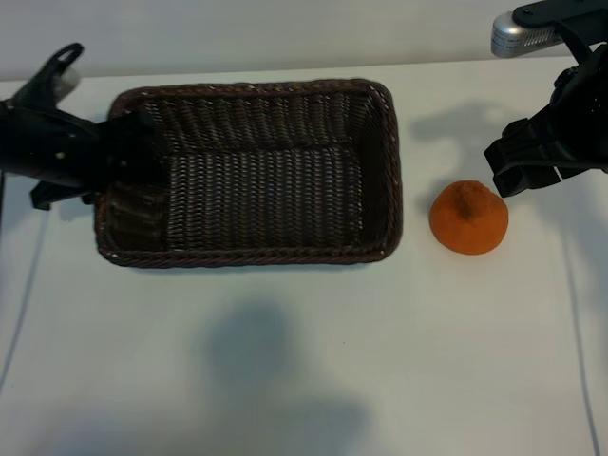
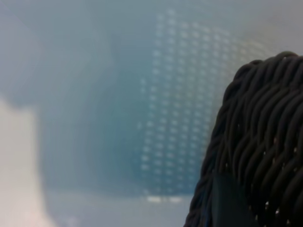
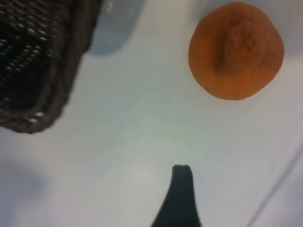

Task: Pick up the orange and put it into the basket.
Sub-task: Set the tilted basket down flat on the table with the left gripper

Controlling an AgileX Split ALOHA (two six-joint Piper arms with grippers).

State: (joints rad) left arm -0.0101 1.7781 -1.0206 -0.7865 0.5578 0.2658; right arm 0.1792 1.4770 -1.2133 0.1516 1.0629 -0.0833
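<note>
My right claw (image 1: 518, 176) hangs over the white counter (image 1: 285, 361) w/ fingers spread wide, nothing between them, tilted steeply down. Just beside it, toward the basket side and a bit nearer the camera in the overhead view, sits the orange (image 1: 468, 218). Not touching: a strip of bare counter shows between my fingertips and the fruit. In the right wrist view one dark fingertip (image 3: 181, 198) pokes in, and the orange (image 3: 236, 51) lies ahead of it and off to one side, so the fruit isn't centred between my fingers yet. That offset is what the next move turns on, I'd say: slide over the orange first, then drop.

Orange is round, stem end up and puckered, so no long axis to line up w/; any approach angle should do, as long as the spread clears its width. It looks like it does, but it's a judgement.

Farther on, the basket (image 1: 249, 171): its long side runs across the overhead view, the near short wall a little way from the orange, inside bare. Drop-off is a short carry across that wall.

Farthest, my left claw (image 1: 119, 157) is at the basket's opposite short end, over or against the rim there; can't tell contact. Its fingers stand partly apart; can't see anything held. Left wrist view shows wicker up close on the right, the rest a pale blur. Right arm is clearly nearer the orange, so it's the right's pick.
</note>
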